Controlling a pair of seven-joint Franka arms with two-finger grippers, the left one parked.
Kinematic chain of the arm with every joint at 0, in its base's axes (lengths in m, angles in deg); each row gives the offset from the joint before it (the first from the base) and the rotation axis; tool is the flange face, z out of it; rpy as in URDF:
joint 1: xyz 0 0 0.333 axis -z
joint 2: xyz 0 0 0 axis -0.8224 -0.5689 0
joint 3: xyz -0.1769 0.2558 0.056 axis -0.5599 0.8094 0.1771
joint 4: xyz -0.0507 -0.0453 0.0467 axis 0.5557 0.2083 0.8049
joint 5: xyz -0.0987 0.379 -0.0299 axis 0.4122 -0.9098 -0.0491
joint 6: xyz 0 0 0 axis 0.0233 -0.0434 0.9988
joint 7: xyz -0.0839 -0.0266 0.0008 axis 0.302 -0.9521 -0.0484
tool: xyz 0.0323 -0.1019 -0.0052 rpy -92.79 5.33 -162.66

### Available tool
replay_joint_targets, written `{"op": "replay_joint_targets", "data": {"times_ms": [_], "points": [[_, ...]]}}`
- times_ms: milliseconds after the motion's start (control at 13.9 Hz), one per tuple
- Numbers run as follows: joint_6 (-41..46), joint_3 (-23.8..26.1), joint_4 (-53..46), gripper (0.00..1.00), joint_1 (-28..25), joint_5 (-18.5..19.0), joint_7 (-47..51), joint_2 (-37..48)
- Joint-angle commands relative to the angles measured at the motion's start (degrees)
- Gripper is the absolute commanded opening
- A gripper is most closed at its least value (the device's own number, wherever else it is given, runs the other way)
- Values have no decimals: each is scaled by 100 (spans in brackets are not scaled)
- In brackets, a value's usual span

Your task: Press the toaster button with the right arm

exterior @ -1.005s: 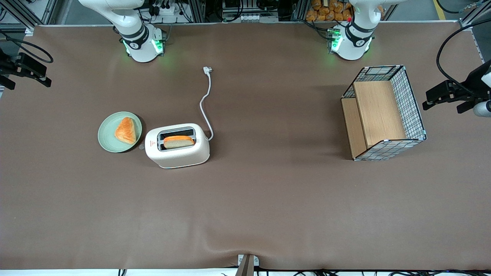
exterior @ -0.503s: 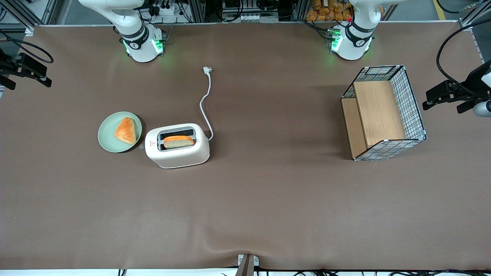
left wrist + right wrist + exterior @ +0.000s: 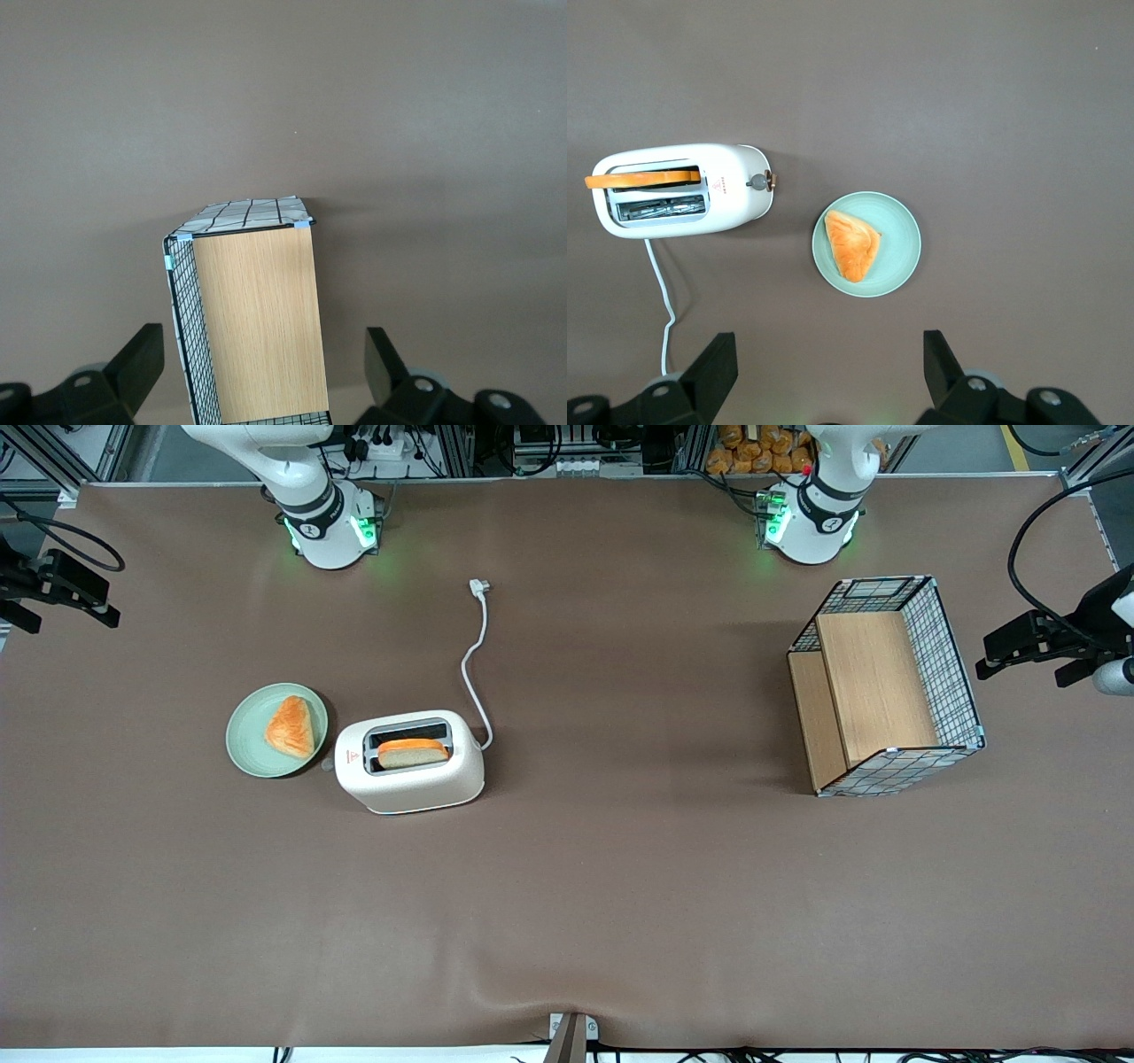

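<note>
Brown, matte cloth covers the surface [image 3: 620, 886], and in the front view, left to right, come a pale green plate [image 3: 276, 730] carrying a triangular orange pastry [image 3: 291, 726], then the toaster [image 3: 409, 762], then, well apart toward the parked arm's end, a wire basket with wooden panels [image 3: 886, 685]. From the wrist view the right arm's hand [image 3: 828, 376] hangs high above the plate and toaster, its black fingers [image 3: 709, 372] spread wide and holding nothing. The toaster is a smooth, cream-white rounded body with a slice of bread [image 3: 642, 180] standing in one grey-rimmed slot; its white cord [image 3: 478, 655] trails toward the arm bases. The toaster button [image 3: 757, 181], a small grey knob, sits on the short end wall that faces the plate, so the toaster's long axis points at the plate. I judge the hand must descend into the gap between plate and toaster and come onto the knob from above.
</note>
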Motion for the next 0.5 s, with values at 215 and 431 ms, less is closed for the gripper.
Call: {"op": "replay_joint_targets", "data": {"times_ms": [215,431], "points": [[18,-21,120,38,-37,-82,-59,106],[18,-21,138,11,-98,-91,-59,97]]}}
